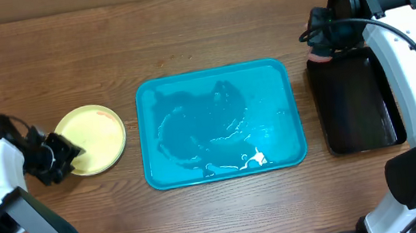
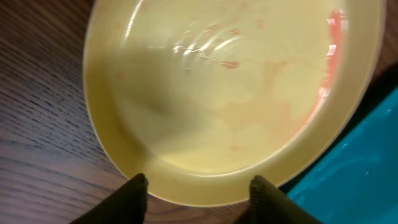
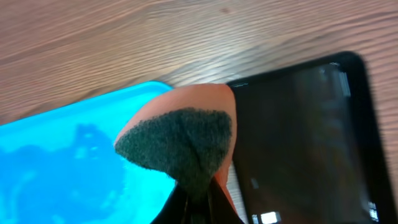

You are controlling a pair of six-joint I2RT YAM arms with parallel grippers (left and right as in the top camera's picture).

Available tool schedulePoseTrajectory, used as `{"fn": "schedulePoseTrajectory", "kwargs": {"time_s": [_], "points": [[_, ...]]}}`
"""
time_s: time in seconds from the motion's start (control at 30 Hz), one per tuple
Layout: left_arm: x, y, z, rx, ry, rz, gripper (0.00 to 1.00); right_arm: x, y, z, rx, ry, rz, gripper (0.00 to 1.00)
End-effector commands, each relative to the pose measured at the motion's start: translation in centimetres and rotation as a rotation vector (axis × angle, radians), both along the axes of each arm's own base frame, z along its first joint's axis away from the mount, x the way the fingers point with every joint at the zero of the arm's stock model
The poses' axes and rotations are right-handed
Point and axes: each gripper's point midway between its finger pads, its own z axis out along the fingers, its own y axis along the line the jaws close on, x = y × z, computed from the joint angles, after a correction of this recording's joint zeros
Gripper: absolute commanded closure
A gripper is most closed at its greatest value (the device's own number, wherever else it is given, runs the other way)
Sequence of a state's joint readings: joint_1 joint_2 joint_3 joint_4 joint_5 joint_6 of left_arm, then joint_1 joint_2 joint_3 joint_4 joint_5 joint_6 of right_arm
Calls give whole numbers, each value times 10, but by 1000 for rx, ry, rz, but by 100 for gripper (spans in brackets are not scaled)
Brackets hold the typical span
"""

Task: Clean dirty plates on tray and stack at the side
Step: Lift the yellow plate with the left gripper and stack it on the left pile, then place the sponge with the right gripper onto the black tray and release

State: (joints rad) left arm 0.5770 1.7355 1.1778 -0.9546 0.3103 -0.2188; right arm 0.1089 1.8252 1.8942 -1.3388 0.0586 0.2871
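One pale yellow-green plate (image 1: 94, 138) with faint red smears lies on the wooden table, left of the turquoise tray (image 1: 189, 95). In the left wrist view the plate (image 2: 230, 93) fills the frame, and the tray's corner (image 2: 348, 180) shows at its right. My left gripper (image 1: 64, 155) is open at the plate's near-left rim, both fingers above it. My right gripper (image 1: 319, 45) is shut on an orange sponge with a dark green scouring face (image 3: 180, 143), held above the gap between the turquoise tray (image 3: 62, 155) and the black tray. No other plate shows separately.
The turquoise tray holds only water and a small white fleck (image 1: 255, 158). A glossy black tray (image 1: 355, 105) stands at the right, under my right arm; it also shows in the right wrist view (image 3: 298, 137).
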Motion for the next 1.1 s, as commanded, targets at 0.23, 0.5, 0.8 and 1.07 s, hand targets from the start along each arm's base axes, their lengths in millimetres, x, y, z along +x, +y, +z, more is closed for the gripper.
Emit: {"fn": "schedulePoseTrajectory", "kwargs": {"time_s": [0.23,0.5,0.8,1.07], "points": [[37,-59,98,196,-258,-265,17,-30,-83,-56,-125,164,-174,95],[47,-136,92,222,-262,-526,15,-38,-81,-124,-82,204,75,96],[60,-191,99,228,-361,-676,0,-39,-77,-168,-100,169,205,96],[60,-192,99,228,-362,-679,0,-31,-80,-162,-109,139,160,41]]}}
